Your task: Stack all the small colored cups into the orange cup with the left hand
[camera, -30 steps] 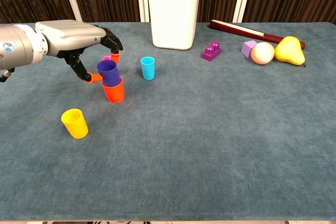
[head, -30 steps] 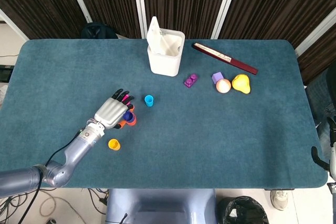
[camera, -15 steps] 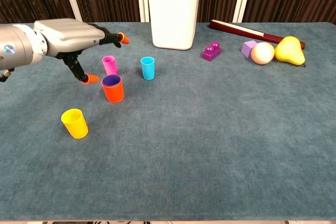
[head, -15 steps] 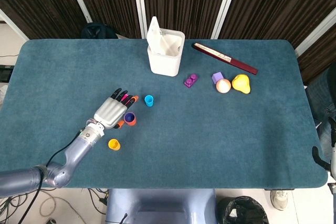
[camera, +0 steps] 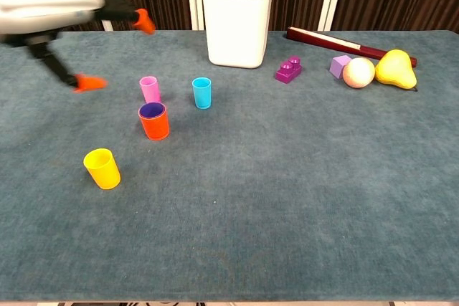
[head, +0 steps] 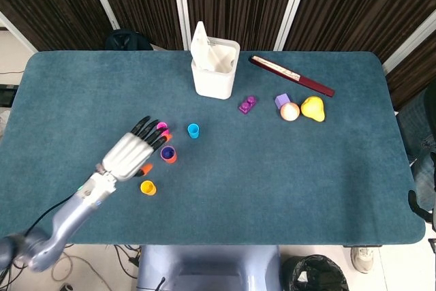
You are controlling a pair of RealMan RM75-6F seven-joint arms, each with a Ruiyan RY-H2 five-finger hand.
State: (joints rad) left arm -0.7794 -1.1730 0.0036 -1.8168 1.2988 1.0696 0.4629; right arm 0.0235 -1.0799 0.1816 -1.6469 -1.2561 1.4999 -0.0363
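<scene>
Blue felt table, left hand [head: 128, 152] spread wide, holding nothing; next up, pink cup [camera: 149, 89] looks light and tippy, so pinch its rim.

Light was even and fairly bright from overhead in both views, casting only soft, short shadows on the matte tabletop [head: 286, 168], with no glare. The head view was sharp except for the blurred left hand and arm. In the chest view the left hand [camera: 50, 12] was smeared by motion blur, while everything else stayed crisp.
</scene>
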